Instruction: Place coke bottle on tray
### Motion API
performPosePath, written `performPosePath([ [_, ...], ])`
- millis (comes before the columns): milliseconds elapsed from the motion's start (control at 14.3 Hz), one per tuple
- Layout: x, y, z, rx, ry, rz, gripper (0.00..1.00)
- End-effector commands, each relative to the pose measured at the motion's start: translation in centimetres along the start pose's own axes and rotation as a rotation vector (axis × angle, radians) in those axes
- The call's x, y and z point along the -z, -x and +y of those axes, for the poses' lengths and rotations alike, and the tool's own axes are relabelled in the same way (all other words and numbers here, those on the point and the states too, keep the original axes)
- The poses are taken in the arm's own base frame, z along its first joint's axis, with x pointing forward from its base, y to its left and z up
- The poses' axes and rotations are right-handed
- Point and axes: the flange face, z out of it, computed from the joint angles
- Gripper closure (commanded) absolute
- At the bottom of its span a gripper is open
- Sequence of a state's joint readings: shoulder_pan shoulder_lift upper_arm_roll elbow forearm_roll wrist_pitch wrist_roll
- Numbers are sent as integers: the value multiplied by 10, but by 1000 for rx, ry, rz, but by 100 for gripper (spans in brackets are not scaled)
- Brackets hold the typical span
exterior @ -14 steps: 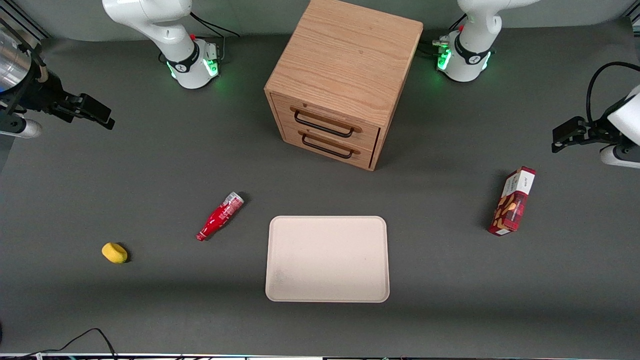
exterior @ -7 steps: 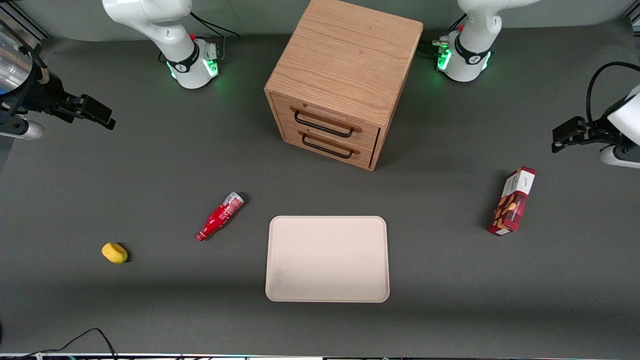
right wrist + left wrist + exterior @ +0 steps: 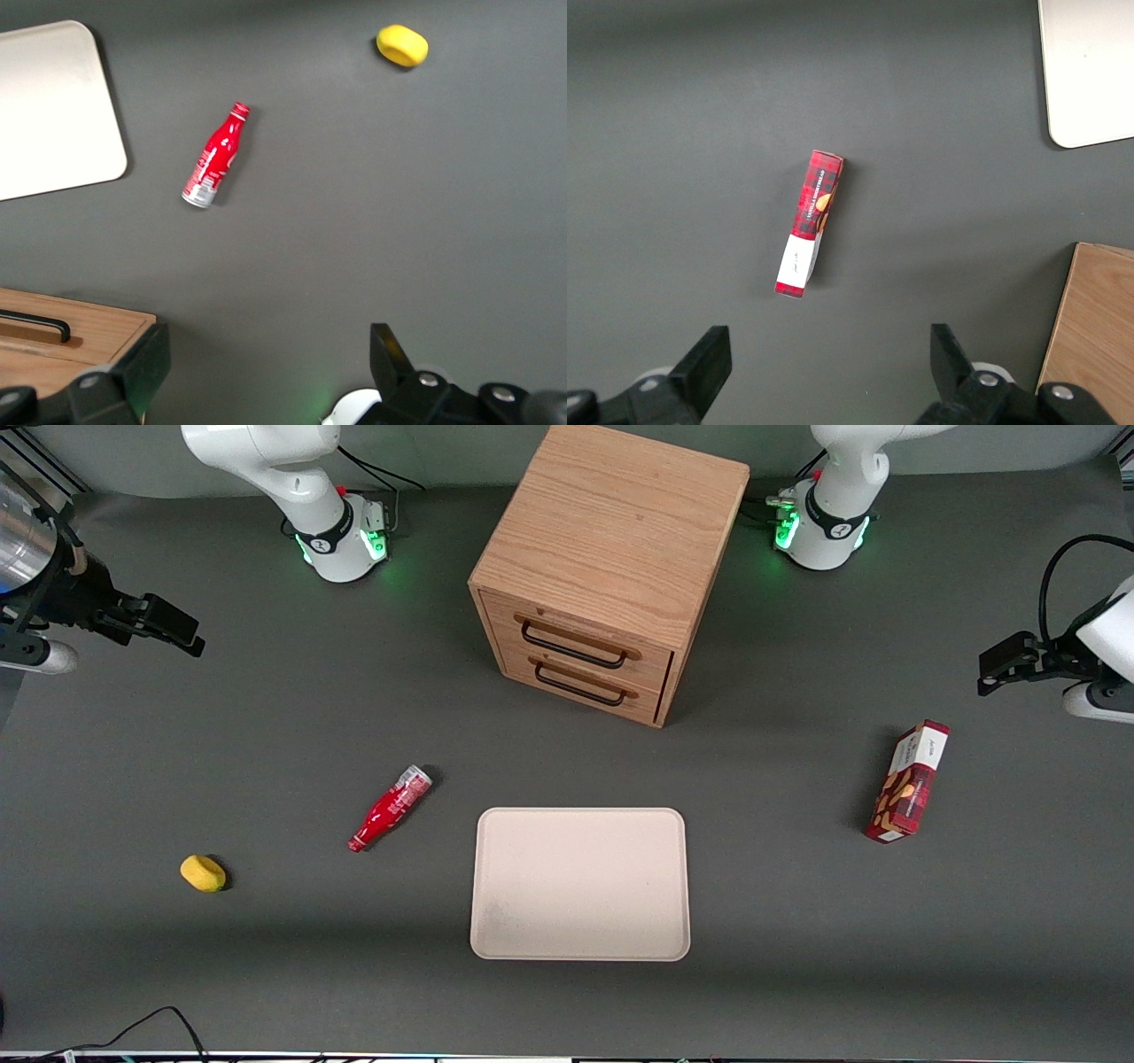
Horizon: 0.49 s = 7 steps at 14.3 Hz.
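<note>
A: Where is your gripper?

B: My gripper hangs high over the working arm's end of the table, well apart from everything on it. Its fingers are spread wide, with nothing between them.

A: And the coke bottle?

B: The coke bottle lies on its side on the table, cap end nearer the front camera, silvery base pointing toward the wooden drawer cabinet. It sits near the tray but does not touch it.

A: What is on the tray?

B: Nothing; the tray lies flat in front of the cabinet's drawers.

A: Anything else around?

B: A yellow object rests near the bottle, toward my end. A red-and-white snack box lies toward the parked arm's end.
</note>
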<state>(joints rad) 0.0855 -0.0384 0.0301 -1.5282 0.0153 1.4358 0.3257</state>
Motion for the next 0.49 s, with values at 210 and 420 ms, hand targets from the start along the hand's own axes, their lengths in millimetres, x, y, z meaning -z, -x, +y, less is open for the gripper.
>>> performPosePath([
  [210,-22,-55,-56,-149,-77,-48,0],
  [420,-80,-86,-99,-317,-89,-109,0],
])
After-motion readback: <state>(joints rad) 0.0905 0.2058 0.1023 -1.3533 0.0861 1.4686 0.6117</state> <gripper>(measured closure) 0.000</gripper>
